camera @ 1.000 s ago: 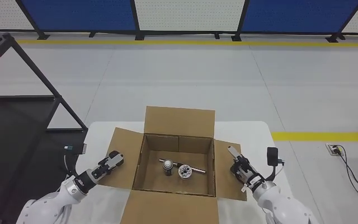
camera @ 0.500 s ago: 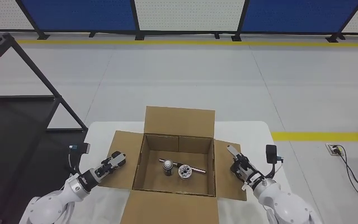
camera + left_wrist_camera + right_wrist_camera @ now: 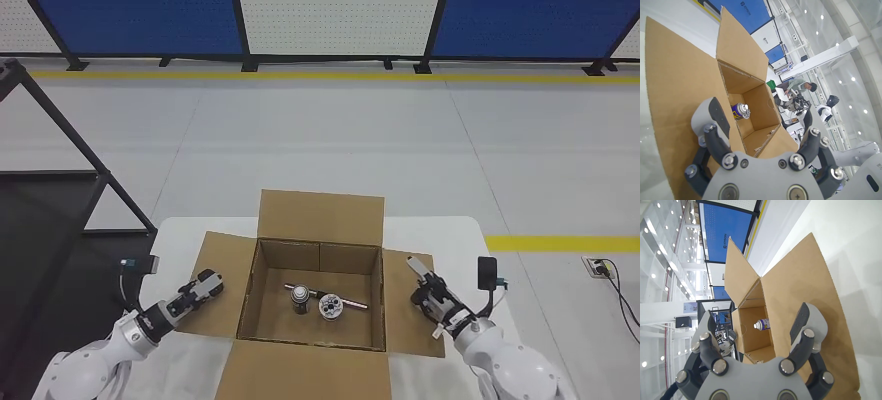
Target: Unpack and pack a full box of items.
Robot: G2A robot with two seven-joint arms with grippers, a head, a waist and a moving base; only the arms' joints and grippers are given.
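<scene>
Cardboard box [image 3: 321, 215] stood on white table [image 3: 190, 232], all four flaps folded out. Inside box: spray can [image 3: 299, 298] upright on box floor, round metal part [image 3: 331, 307] just beside it. Left gripper [image 3: 205, 285] hung over box's left flap, fingers spread wide, nothing held. Right gripper [image 3: 425, 284] hung over box's right flap, likewise wide apart, empty.

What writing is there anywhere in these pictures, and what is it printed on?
On the blue wall panel: white brand name, left unquoted.
On the white panel next to it: small dark brand name, left unquoted.
On the spray can in the cardboard box: yellow label lettering, partly hidden, unreadable.
</scene>
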